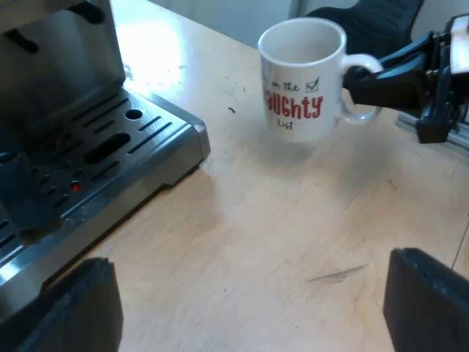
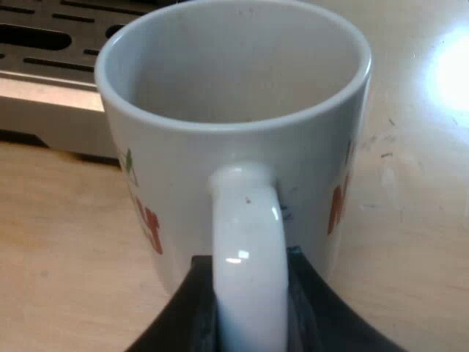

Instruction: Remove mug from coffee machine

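Observation:
A white mug (image 1: 300, 81) with red lettering stands upright on the wooden table (image 1: 278, 235), clear of the espresso machine's drip tray (image 1: 110, 147). I cannot tell if it rests on the wood or hangs just above it. My right gripper (image 1: 359, 84) is shut on the mug's handle. In the right wrist view the handle (image 2: 245, 249) runs between the black fingers (image 2: 190, 308) of that gripper (image 2: 249, 286), and the mug (image 2: 234, 110) looks empty. My left gripper (image 1: 253, 308) is open over bare wood, a short way from the mug and beside the drip tray.
The slotted metal drip tray (image 2: 44, 44) lies just beyond the mug, with the machine's steel front (image 1: 58, 51) rising above it. A dark chair-like shape (image 1: 374, 18) sits behind the mug. A metal rail (image 1: 440, 136) runs under the right arm.

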